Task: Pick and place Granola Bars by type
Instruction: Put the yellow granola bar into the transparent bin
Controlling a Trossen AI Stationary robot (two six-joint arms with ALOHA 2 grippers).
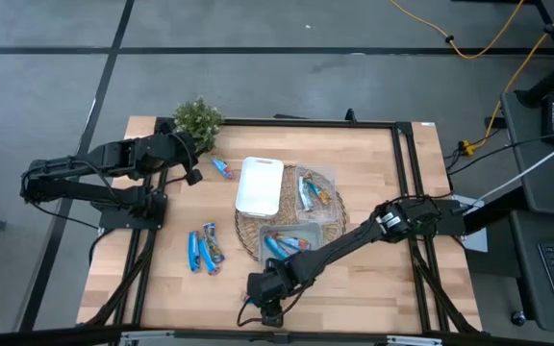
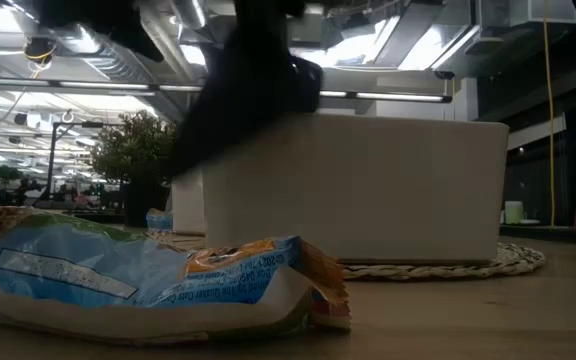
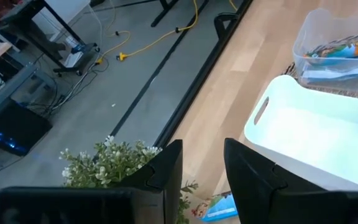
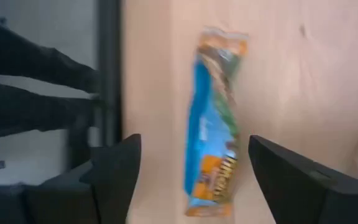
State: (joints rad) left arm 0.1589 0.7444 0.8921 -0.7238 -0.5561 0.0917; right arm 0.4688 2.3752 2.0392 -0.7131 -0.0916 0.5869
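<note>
**A:** Where does your sorting stand?

**B:** Start at the near edge: your right gripper (image 4: pixel 191 174) hangs there with fingers spread, straddling one blue-and-orange bar (image 4: pixel 215 118) that lies flat on the bench, not yet pinched.

**A:** And further in?

**B:** Two or three loose bars (image 1: pixel 204 248) wait left of the woven mat (image 1: pixel 248 231). On the mat, one clear tub (image 1: pixel 289 243) and a second clear tub (image 1: pixel 316 190) already hold bars; the white tray (image 1: pixel 259 185) looks bare.

**A:** Far side?

**B:** One bar (image 1: pixel 222 167) lies near the plant (image 1: pixel 198 119), beside your left gripper (image 3: pixel 202 171), fingers slightly parted, holding nothing. I'd judge you roughly halfway.
</note>
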